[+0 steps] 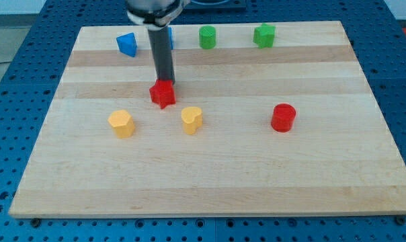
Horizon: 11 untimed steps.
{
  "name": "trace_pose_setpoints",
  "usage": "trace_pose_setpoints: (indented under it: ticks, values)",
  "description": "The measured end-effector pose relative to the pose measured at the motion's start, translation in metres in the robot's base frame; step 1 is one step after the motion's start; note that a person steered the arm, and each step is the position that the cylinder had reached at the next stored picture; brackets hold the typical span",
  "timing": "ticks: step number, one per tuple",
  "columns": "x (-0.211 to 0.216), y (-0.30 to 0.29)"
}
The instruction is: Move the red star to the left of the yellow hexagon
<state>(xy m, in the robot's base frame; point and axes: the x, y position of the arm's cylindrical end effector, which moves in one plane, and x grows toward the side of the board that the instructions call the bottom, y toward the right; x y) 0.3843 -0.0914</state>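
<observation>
The wooden surface has wide bare room along the view's bottom. My rod ends in my tip, touching the top edge of the red star; I have no fingers to report. The star sits up and left of one yellow block, up and right of another; which is the hexagon I cannot tell. The rod hides most of a blue block.

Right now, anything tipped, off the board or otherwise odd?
Nothing stands out. All blocks sit flat on the wooden board. My tip is at the top edge of the red star, and the rod partly hides a blue block behind it.
</observation>
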Motion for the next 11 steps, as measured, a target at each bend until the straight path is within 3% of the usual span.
trace_pose_setpoints:
  ticks: [2, 6, 9, 11]
  values:
    - [0.018, 0.068]
    - [0.035, -0.133]
    - [0.059, -0.189]
    - [0.054, -0.186]
